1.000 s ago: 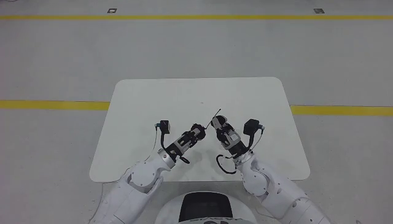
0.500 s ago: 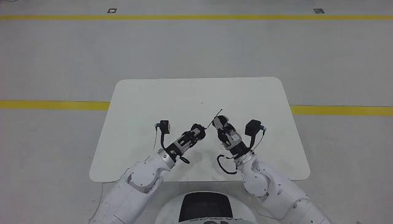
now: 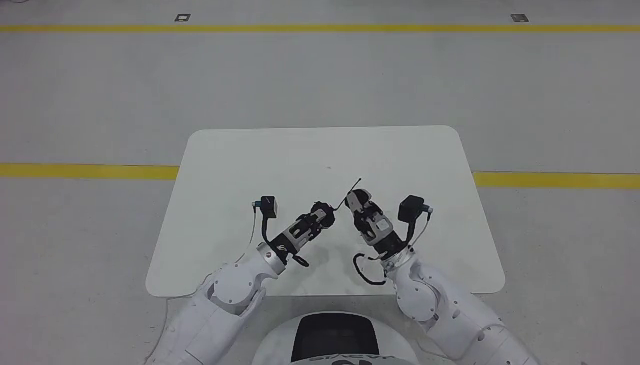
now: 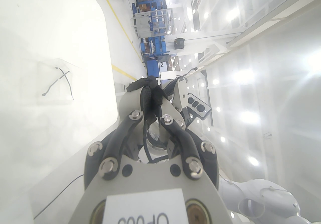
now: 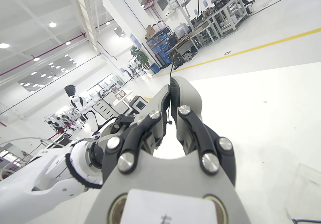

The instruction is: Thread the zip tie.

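Observation:
My right gripper (image 5: 171, 89) is shut on a thin black zip tie (image 5: 171, 69). Its tail sticks out past the fingertips, and a small knob at its other end hangs between the fingers. From above, the right gripper (image 3: 352, 202) hovers over the middle of the white table (image 3: 250, 165), the zip tie (image 3: 355, 184) pointing away from me. My left gripper (image 3: 321, 211) sits just beside it, a small gap apart. Seen from its own wrist, the left gripper (image 4: 151, 84) has its dark pads pressed together, and I see a black thing held between them.
A clear shallow tray (image 4: 54, 81) lies on the table and holds a few loose black zip ties (image 4: 62, 79). One corner of the tray (image 5: 307, 184) lies close to my right gripper. The table's rounded edge (image 4: 110, 59) runs past it.

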### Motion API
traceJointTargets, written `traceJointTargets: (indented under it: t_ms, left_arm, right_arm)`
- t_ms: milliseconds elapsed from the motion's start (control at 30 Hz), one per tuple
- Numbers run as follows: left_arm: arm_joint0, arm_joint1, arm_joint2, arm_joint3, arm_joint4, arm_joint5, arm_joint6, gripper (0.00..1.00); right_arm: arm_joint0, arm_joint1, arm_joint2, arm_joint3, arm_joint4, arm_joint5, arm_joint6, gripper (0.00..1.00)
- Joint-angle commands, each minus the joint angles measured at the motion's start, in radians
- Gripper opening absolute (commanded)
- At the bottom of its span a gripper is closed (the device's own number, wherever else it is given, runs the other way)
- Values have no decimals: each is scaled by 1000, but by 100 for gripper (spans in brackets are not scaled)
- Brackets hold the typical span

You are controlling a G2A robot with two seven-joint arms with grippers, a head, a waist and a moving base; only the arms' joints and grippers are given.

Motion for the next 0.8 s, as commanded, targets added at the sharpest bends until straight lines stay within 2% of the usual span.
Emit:
traceJointTargets:
  t_ms: [0, 767]
  left_arm:
    - [0, 0, 0, 0, 0, 0, 0, 0]
    - [0, 0, 0, 0, 0, 0, 0, 0]
  right_arm:
    - [-1, 0, 0, -1, -2, 0, 1, 0]
    - [-2, -10, 7, 17, -27, 0, 17, 0]
